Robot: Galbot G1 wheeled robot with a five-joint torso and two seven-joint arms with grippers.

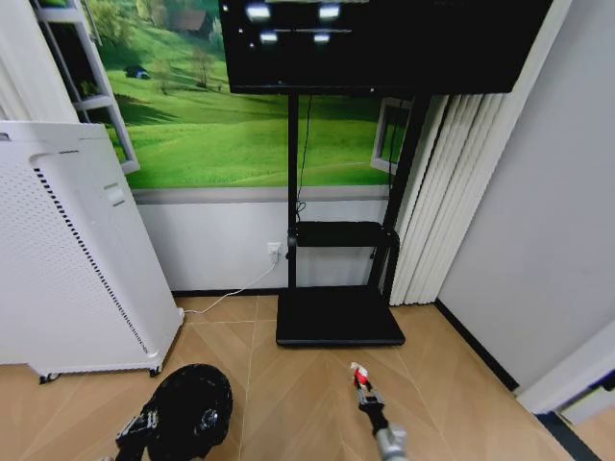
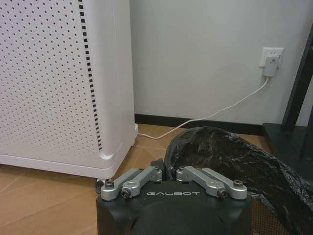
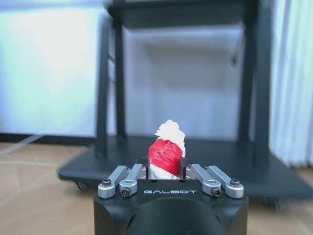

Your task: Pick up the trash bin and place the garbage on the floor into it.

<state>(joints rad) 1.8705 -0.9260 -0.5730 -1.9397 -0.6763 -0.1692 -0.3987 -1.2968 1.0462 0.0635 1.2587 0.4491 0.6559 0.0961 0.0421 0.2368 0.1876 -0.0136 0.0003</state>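
Your right end effector (image 3: 167, 171) is closed on one piece of garbage (image 3: 166, 154), a red-and-white scrap pinched between its two fingers. The red part sits right at the fingertips and the white crumpled part sticks out beyond them. In the head view the same right end effector (image 1: 363, 388) is low over the wood floor (image 1: 288, 384), with the scrap (image 1: 357, 375) at its tip, and one black stand base (image 1: 338, 317) lies just ahead of it. The right wrist view shows that stand's platform directly beyond the scrap.

Your left end effector (image 2: 168, 172) is closed on the rim of one trash bin (image 2: 230, 161), which is lined with a black plastic bag. The bin's opening lies just past the fingers, with the crinkled bag spreading away to one side. In the head view the left end effector (image 1: 144, 427) grips the bin (image 1: 192, 408) at its near edge, low by the floor.

One tall white perforated appliance (image 2: 54, 83) stands just beyond the left end effector, beside the bin. One white cable (image 2: 215, 110) runs from a wall socket (image 2: 271, 58) down to the floor behind the bin.

The two end effectors are well apart, and the bin is off to the left of the scrap.
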